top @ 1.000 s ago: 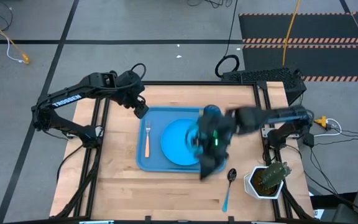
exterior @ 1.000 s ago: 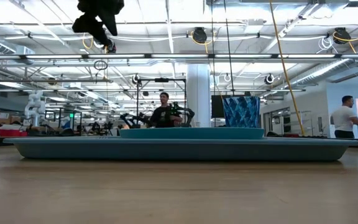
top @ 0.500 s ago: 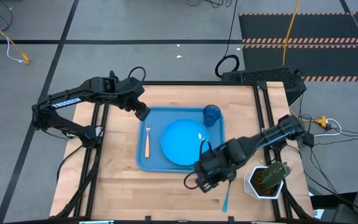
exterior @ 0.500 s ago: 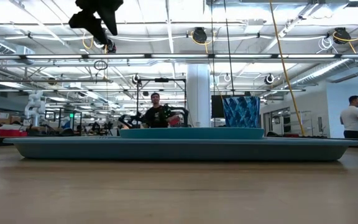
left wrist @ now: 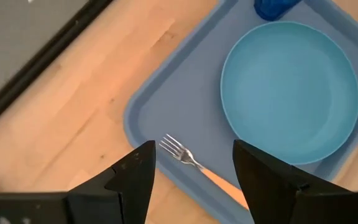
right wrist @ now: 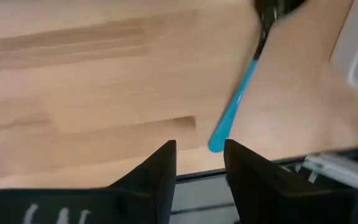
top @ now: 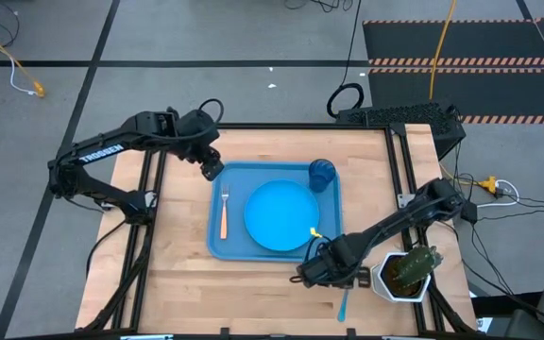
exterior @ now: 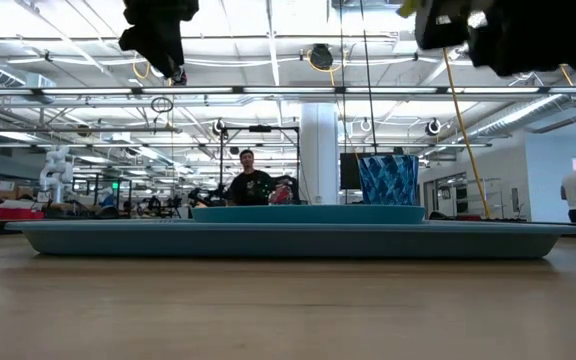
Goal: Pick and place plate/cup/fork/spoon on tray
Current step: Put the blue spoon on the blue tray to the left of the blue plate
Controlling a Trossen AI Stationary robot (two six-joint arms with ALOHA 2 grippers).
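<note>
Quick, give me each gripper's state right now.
Left gripper: open, empty, above the tray near the fork.
Right gripper: open, empty, over the table by the spoon.

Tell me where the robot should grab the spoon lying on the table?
Probably on the slim light blue handle of the spoon, coming straight down from above. It lies flat on the bare wood of the table, off the tray, so nothing crowds its sides. The thin handle fits between the open fingers of the right gripper, which is already above it; the rounded metal bowl would slip.
</note>
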